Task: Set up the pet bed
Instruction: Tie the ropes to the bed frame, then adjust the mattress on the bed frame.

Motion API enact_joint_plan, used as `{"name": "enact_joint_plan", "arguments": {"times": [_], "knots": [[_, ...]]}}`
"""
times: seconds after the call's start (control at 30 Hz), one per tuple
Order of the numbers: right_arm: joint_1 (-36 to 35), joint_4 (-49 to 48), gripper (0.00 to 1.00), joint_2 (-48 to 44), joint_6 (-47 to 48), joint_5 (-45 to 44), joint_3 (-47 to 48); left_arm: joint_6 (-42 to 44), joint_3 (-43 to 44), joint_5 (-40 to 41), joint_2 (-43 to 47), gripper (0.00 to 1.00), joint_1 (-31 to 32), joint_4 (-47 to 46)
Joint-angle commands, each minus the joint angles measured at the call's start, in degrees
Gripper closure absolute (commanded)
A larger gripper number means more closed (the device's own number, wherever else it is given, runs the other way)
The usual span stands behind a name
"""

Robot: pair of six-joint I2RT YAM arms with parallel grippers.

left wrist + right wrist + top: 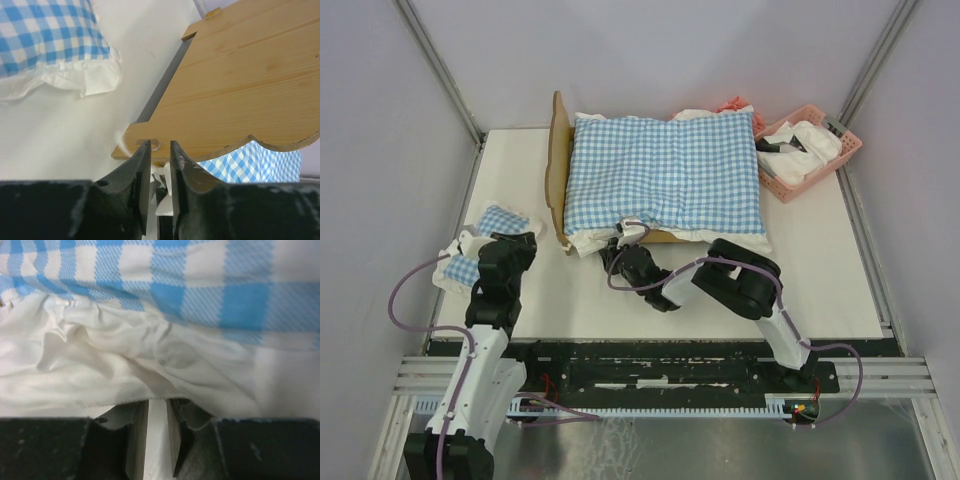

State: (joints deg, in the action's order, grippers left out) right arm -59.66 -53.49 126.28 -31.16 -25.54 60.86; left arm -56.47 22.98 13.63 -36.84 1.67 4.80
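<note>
The right pincer [157, 405] was slightly parted and gripped nothing, just below the cushion's [200, 290] frill [125, 355], probably placed to square it on the bed [558, 170] at upper centre of the surface [820, 290]. The left pincer [160, 145] was also slightly parted, with nothing in its gap. It faced the headboard [250, 90] beside a pillow [45, 35] at far left; no writing was readable.
</note>
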Motion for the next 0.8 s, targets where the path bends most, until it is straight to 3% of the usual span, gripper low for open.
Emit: {"name": "enact_joint_plan", "arguments": {"times": [0.0,0.17,0.4,0.6,0.77], "knots": [[0.8,-0.3,0.68,-8.0,3.9,3.3,-5.1,-3.4,0.2,4.1,2.7,0.65,-0.3,6.6],[0.8,11.5,0.56,-18.7,9.3,8.1,-11.1,5.5,-0.6,0.9,6.1,0.45,-0.3,7.7],[0.8,44.8,0.46,-38.6,14.6,8.1,-9.9,16.5,-2.9,-14.7,12.1,0.46,-0.1,-1.5],[0.8,59.7,0.43,-49.7,17.0,3.7,-6.8,18.9,-3.4,-20.6,8.5,0.47,0.9,-4.5],[0.8,60.8,0.41,-55.9,17.4,3.3,-8.4,16.5,-6.8,-21.0,3.6,0.46,5.3,-12.2]]}}
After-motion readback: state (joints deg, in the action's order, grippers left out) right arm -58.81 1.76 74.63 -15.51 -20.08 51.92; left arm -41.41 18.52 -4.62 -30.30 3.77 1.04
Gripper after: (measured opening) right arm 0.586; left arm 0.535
